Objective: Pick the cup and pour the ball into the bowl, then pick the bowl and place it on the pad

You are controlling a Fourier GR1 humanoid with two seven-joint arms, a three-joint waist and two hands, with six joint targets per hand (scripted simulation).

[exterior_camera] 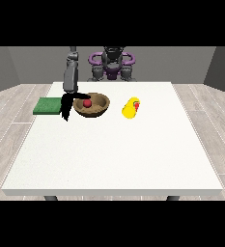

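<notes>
Your pour looks done: the red ball [87, 102] sits inside the brown bowl [100, 107], and the yellow cup [130, 108] lies on its side on the white surface [114, 154], to the right of the bowl and apart from it. So you are, by my reading, on the second step, taking the bowl.

The hand at the view's left [68, 103] is at the bowl's left rim, fingers hanging down beside the wall with one part reaching over the rim towards the ball. You cannot tell from here whether it is closed on the rim or only resting against it. The other hand does not show.

The green pad [47, 105] lies just left of the bowl, on the far-left part of the surface, with the hand between the two.

Next you need a sure pinch on the rim, then a level lift so the ball stays in, a short carry left, and a set-down squarely on the pad.
</notes>
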